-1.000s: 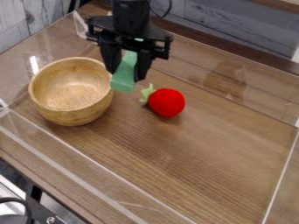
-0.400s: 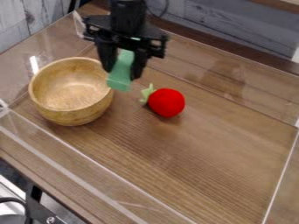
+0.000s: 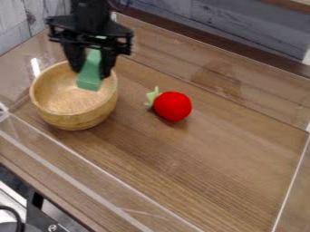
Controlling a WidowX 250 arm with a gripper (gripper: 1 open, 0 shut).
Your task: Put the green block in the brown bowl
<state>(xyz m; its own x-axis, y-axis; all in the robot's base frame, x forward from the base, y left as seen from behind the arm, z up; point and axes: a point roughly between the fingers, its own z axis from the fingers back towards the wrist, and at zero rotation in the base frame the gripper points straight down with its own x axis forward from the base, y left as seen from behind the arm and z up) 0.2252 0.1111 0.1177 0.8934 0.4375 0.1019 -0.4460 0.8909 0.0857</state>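
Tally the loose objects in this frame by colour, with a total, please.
Green: 1, the green block, held in the gripper over the bowl.
Brown: 1, the brown bowl.
Red: 1, the strawberry toy with a green leaf, on the table.
Total: 3

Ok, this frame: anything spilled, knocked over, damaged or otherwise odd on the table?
Nothing stands out. The gripper holds the green block upright over the brown bowl, which sits level and looks intact. The red strawberry toy lies on the wooden table to the bowl's right, apart from it.
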